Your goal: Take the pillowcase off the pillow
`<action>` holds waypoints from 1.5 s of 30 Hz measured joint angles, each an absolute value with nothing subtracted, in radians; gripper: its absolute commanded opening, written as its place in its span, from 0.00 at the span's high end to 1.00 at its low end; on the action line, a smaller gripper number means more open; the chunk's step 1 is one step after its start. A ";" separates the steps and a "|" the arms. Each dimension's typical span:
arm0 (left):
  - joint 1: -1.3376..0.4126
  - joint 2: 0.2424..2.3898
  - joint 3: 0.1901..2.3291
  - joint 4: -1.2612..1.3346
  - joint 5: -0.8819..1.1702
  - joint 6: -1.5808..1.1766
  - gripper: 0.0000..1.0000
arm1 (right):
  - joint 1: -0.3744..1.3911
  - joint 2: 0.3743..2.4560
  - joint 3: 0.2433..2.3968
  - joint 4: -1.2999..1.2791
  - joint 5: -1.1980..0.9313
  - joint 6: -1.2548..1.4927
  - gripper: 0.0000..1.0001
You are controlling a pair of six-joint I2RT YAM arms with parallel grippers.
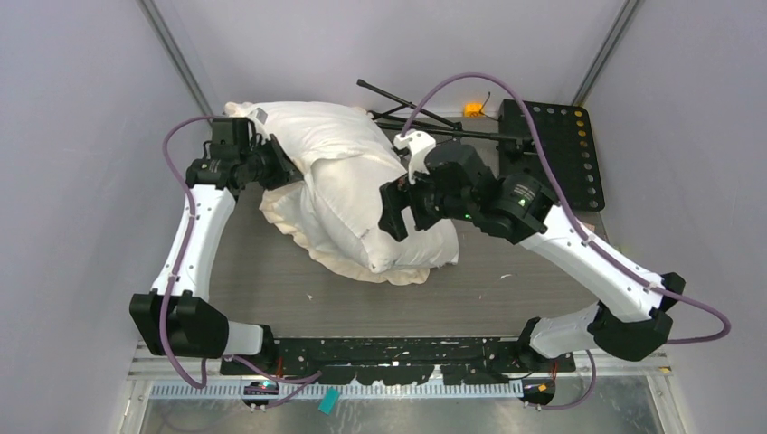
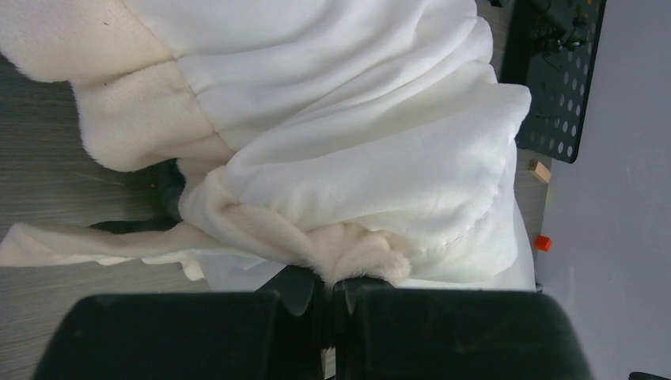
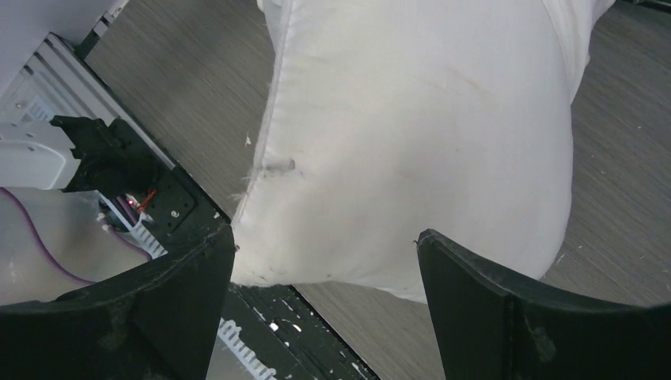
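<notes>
The pillow (image 1: pixel 362 212) is a plump off-white cushion lying mid-table, its near end sticking out toward the front right. It fills the middle of the right wrist view (image 3: pixel 419 134). The pillowcase (image 1: pixel 307 131) shows its cream-white face, bunched over the pillow's far left part, with its ruffled frill (image 1: pixel 291 224) spread on the table beneath. My left gripper (image 1: pixel 286 172) is shut on a fold of the plush cream pillowcase (image 2: pixel 356 158), pinched at the fingertips (image 2: pixel 332 289). My right gripper (image 1: pixel 395 210) is open, with its jaws set wide on either side of the pillow's end (image 3: pixel 324 233).
A black perforated plate (image 1: pixel 556 149) lies at the back right, with black rods (image 1: pixel 407 104) and a small orange piece (image 1: pixel 473 109) beside it. A black rail (image 1: pixel 398 348) runs along the front edge. Grey walls close in both sides.
</notes>
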State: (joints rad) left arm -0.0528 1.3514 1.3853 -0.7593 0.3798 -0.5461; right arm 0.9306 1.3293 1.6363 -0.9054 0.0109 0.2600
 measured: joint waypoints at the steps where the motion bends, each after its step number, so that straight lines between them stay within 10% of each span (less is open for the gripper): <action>1: -0.059 1.350 1.385 -0.758 0.382 -0.547 1.00 | 0.954 1.346 1.657 -0.912 0.038 0.259 0.10; 18: -0.150 1.372 1.421 -0.738 0.382 -0.569 1.00 | 1.169 1.612 1.763 -1.084 0.411 0.260 0.11; 23: -0.154 1.377 1.445 -0.757 0.342 -0.568 1.00 | 1.168 1.596 1.705 -1.063 0.443 0.261 0.31; 27: -0.155 1.365 1.454 -0.794 0.297 -0.566 1.00 | 1.157 1.573 1.654 -1.042 0.454 0.269 0.75; 32: -0.160 1.337 1.550 -0.896 0.224 -0.536 1.00 | 1.052 1.491 1.603 -1.004 0.426 0.303 0.99; 45: -0.184 1.488 2.106 -1.198 0.098 -0.402 1.00 | 0.523 1.258 1.612 -0.912 -0.070 0.466 1.00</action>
State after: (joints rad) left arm -0.1837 1.4883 2.1059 -1.1980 0.0982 -0.4019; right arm 0.5232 1.2579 1.6123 -0.9119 -0.0696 0.4656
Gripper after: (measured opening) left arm 0.023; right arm 0.071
